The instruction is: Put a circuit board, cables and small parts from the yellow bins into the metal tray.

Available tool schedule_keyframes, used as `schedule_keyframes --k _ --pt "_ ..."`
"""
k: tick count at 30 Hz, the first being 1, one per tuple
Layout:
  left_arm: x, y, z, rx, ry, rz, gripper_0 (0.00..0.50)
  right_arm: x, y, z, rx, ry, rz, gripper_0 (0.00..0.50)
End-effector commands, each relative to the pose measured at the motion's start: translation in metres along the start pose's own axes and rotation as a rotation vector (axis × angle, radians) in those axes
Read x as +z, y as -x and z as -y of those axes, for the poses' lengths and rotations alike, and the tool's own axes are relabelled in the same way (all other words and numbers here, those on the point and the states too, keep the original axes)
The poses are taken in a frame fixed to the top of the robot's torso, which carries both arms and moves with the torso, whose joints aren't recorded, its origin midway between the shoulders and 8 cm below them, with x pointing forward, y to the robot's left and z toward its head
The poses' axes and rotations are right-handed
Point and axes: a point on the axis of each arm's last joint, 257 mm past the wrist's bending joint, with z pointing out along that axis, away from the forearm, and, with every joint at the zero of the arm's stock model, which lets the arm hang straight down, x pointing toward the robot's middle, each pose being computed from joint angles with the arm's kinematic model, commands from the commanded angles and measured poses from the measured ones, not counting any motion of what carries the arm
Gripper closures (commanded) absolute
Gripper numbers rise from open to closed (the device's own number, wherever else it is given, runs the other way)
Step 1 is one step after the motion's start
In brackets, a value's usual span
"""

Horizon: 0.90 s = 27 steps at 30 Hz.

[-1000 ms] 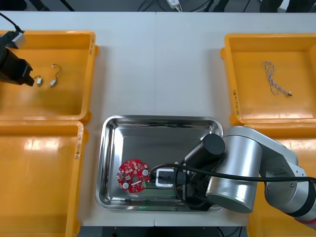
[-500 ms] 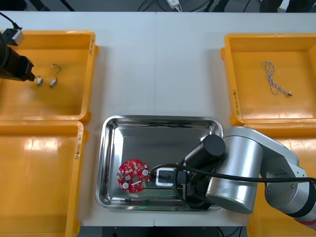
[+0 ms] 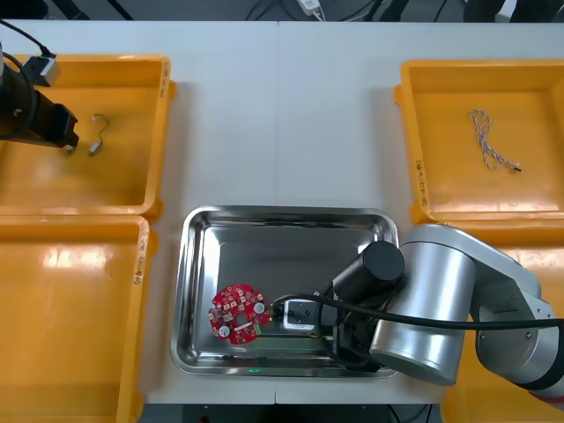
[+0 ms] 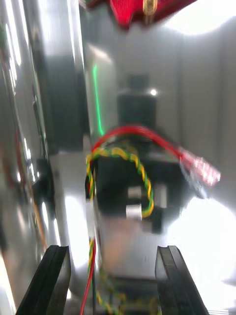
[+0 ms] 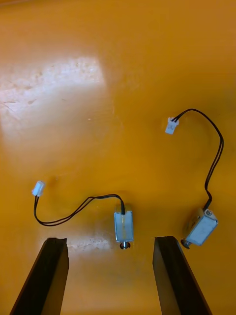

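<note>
Overhead, we see a shiny metal tray with rounded corners at the table's near middle, flanked by glossy yellow bins. A round red circuit board lies in the tray's near left part. Our right gripper sits low over the tray, just right of the board, jaws apart. A twisted yellow and green cable and a red wire lie looped on the mirror-like floor just beyond the fingertips, with strands trailing back between them. Our left gripper hangs in the far left bin, jaws apart. One small metal part, a boxy silver block with thin black wires, lies between the tips. A second small metal part lies just outside one finger. A twisted blue and white cable lies in the far right bin.
</note>
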Motion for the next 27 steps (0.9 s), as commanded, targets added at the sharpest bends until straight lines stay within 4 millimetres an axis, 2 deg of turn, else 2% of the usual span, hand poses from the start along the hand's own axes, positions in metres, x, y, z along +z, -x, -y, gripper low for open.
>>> schedule_keyframes --k 1,8,15,20,24,25,26,27 --pt "-0.012 0.034 0.014 0.195 0.003 0.068 0.000 -0.034 -0.001 0.019 0.078 -0.037 0.023 0.000" --pt "-0.002 0.033 0.016 0.202 0.011 0.073 0.000 -0.067 -0.002 0.037 0.126 -0.005 0.062 0.000" --pt "0.009 0.030 0.013 0.199 0.014 0.075 0.000 -0.114 0.001 0.078 0.196 -0.088 0.171 0.000" --pt "0.010 0.029 0.015 0.203 0.011 0.071 0.000 -0.141 -0.010 0.104 0.264 -0.125 0.219 0.000" --pt "0.010 0.029 0.016 0.203 0.010 0.072 0.000 -0.158 -0.029 0.122 0.322 -0.145 0.228 0.000" --pt "0.010 0.029 0.016 0.202 0.009 0.072 0.028 -0.162 -0.035 0.128 0.346 -0.147 0.231 0.000" --pt "0.010 0.029 0.016 0.203 0.010 0.072 0.131 -0.168 -0.040 0.136 0.367 -0.154 0.236 0.000" --pt "0.011 0.028 0.016 0.203 0.010 0.070 0.171 -0.171 -0.044 0.140 0.382 -0.159 0.237 0.000"
